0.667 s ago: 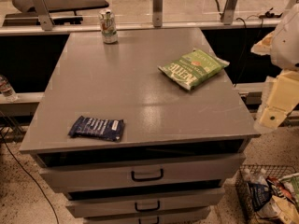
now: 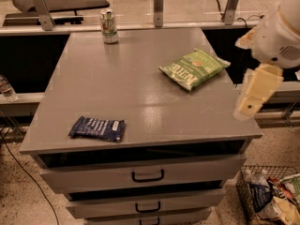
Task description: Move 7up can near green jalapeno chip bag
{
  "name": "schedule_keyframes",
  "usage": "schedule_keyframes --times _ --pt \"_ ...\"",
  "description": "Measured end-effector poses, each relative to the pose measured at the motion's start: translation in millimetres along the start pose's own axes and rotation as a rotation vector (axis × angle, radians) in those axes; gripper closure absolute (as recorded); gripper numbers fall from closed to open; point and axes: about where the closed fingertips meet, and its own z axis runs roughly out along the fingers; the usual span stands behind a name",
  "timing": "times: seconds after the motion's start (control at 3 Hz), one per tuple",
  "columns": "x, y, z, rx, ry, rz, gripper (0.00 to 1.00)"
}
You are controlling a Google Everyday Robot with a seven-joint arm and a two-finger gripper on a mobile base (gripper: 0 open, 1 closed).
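- My claw (image 2: 255,95) hangs off the right edge of the bench (image 2: 140,93), near the green jalapeno chip bag (image 2: 194,68); its fingers are wide apart
- The 7up can (image 2: 108,27) stands upright at the far left corner, well apart from the bag
- Reaching across, I might sweep the bag or knock the can off the back edge
- Smooth grey bench over drawers (image 2: 147,175), dark blue snack packet (image 2: 97,128) near the front, wire basket (image 2: 269,196) on the speckled floor

One each: can (image 2: 109,27), green bag (image 2: 194,68), blue packet (image 2: 97,128), gripper (image 2: 250,106) at right.
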Motion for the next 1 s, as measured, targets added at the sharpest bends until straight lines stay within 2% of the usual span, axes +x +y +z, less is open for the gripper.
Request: schedule_keyframes --times 0.33,0.67,1.0 --pt "-46.0 -45.8 30.3 0.049 -0.123 -0.038 0.00" --pt "-99.5 -91.0 55.9 0.098 -0.282 -0.063 0.00" --pt "-151.1 -122.4 73.9 0.121 -0.441 -0.060 0.00"
